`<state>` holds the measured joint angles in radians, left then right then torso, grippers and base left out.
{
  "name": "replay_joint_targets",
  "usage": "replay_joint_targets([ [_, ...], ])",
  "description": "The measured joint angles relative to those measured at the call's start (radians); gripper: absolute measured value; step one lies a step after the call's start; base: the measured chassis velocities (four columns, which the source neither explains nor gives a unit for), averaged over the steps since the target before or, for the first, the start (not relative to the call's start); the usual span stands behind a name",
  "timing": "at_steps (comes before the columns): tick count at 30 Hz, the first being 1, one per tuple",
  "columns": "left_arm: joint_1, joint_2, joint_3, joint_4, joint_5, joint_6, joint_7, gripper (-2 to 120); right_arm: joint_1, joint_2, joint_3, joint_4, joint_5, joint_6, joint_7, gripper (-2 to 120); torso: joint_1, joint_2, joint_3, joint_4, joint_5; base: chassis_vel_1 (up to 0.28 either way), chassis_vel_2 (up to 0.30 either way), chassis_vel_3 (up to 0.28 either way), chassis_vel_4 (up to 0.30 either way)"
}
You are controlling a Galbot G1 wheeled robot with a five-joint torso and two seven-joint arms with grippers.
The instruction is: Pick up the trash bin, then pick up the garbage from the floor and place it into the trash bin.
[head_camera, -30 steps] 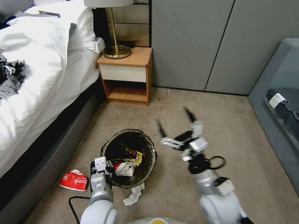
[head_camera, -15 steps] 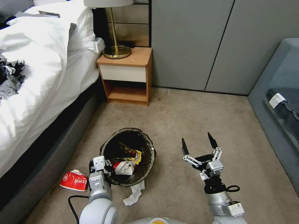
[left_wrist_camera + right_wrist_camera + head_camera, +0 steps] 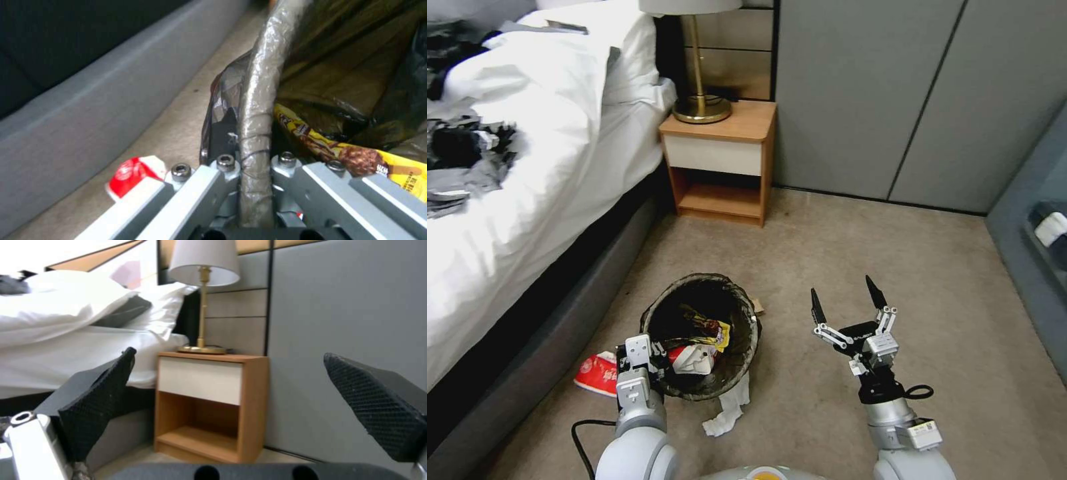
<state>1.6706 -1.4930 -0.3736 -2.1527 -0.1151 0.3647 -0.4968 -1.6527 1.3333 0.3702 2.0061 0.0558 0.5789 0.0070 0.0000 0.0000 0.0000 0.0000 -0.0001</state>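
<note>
Held up off the carpet beside the grey bed base you have the trash bin (image 3: 702, 337), upright, its dark bag liner folded over the rim; your left gripper (image 3: 642, 363) sits at the bin's 7 o'clock edge in the head view, its jaws closed on the liner-wrapped rim (image 3: 258, 110), one finger outside the wall and one inside; the left wrist view shows the rim pinched tight between them. Inside the bin you can see a yellow snack wrapper (image 3: 720, 333) and a red-and-white wrapper (image 3: 692, 358) lying toward the near side; the yellow one (image 3: 356, 160) lies farther from your left gripper than the red-and-white one.

On the floor, a second red-and-white wrapper (image 3: 596, 373) lies at the bin's 9 o'clock, close to the bed base, apart from the bin; it also shows past the outer finger in the left wrist view (image 3: 133, 173). A white tissue (image 3: 728, 410) lies at the bin's 5 o'clock, its upper end hidden behind the bin; a small tan scrap (image 3: 758, 307) sits at the bin's 2 o'clock, just beside the rim.

Your right gripper (image 3: 848, 308) hovers above bare carpet at the bin's 3 o'clock, well apart from it, spread wide with nothing between its black fingertips (image 3: 102, 396); they point toward the wooden nightstand (image 3: 720, 170) and its brass lamp (image 3: 700, 107).
</note>
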Motion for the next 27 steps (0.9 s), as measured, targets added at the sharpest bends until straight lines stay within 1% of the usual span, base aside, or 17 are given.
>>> replay_joint_targets([
  [15, 0.0, -0.002, 0.001, -0.001, 0.004, 0.0, 0.001, 0, -0.014, -0.01, 0.023, 0.012, 0.005, 0.009, -0.007, 100, 0.0, 0.0, 0.0, 0.0, 0.0, 0.115, 0.11, 0.117, 0.113],
  [19, 0.002, -0.004, 0.003, -0.001, 0.011, -0.011, 0.003, 0, -0.008, -0.011, 0.023, 0.011, 0.006, 0.001, -0.009, 100, 0.0, 0.0, 0.0, 0.0002, 0.0001, 0.116, 0.116, 0.131, 0.125],
  [23, 0.004, -0.005, 0.005, 0.0, 0.014, -0.016, 0.003, 0, -0.001, -0.024, 0.017, 0.006, 0.016, -0.025, -0.011, 100, 0.0, 0.0, 0.0, 0.0001, 0.0, 0.076, 0.073, 0.093, 0.059],
  [26, 0.004, -0.004, 0.005, -0.001, 0.013, -0.016, 0.003, 0, 0.012, -0.049, -0.004, -0.014, 0.041, -0.079, -0.011, 100, 0.0, 0.0, 0.0, -0.0003, 0.0, 0.0, 0.0, 0.0, 0.0],
  [27, 0.004, -0.004, 0.005, -0.001, 0.013, -0.016, 0.003, 0, 0.012, -0.049, -0.004, -0.014, 0.041, -0.079, -0.011, 100, 0.0, 0.0, 0.0, -0.0003, 0.0, 0.0, 0.0, 0.0, 0.0],
])
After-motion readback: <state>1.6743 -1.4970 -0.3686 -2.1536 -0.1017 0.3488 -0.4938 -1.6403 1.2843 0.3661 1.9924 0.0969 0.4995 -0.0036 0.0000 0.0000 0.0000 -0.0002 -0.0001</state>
